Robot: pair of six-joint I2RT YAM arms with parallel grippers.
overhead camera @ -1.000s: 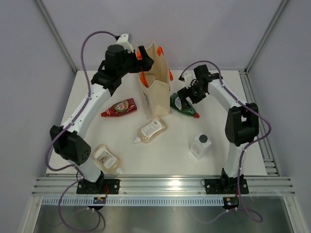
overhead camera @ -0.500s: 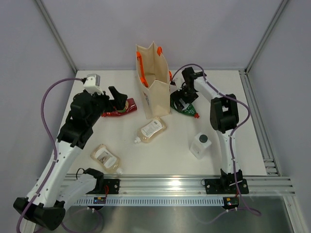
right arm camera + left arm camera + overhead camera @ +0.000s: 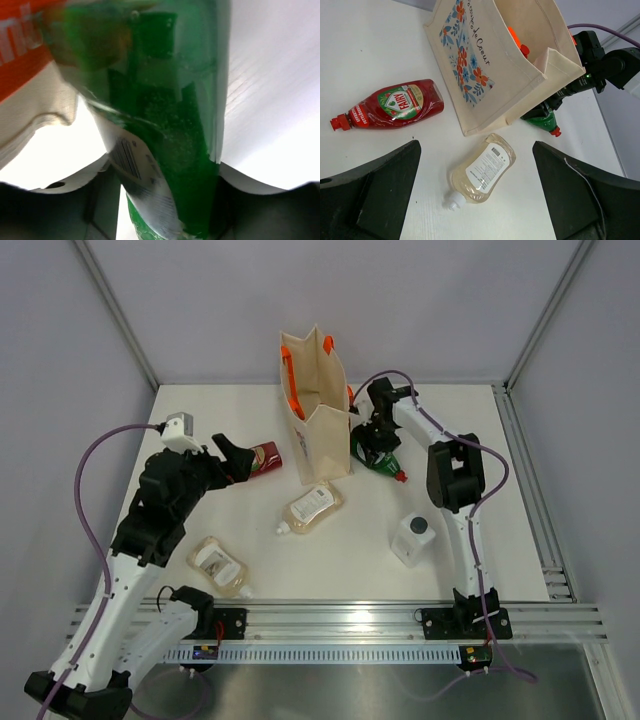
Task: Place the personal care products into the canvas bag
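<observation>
The canvas bag point(image 3: 320, 430) stands upright at the back middle, orange handles at its mouth. My right gripper point(image 3: 376, 436) is down beside the bag's right side, shut on the green bottle point(image 3: 170, 145), which fills the space between its jaws. My left gripper point(image 3: 477, 200) hangs open above the table with nothing in it, partly covering the red bottle point(image 3: 264, 455) in the top view. The red bottle point(image 3: 395, 103) lies left of the bag point(image 3: 505, 65). One peach bottle point(image 3: 312, 507) lies in front of the bag, another point(image 3: 220, 567) near the left base. A clear black-capped bottle point(image 3: 413, 538) stands to the right.
Metal rails run along the near edge point(image 3: 330, 620) and the right edge point(image 3: 525, 480) of the white table. Grey walls close in the back and both sides. The right arm point(image 3: 600, 60) shows behind the bag in the left wrist view.
My left arm swung from over the bag's mouth down and left to above the red bottle. My right gripper moved closer to the bag and closed on the green bottle.
</observation>
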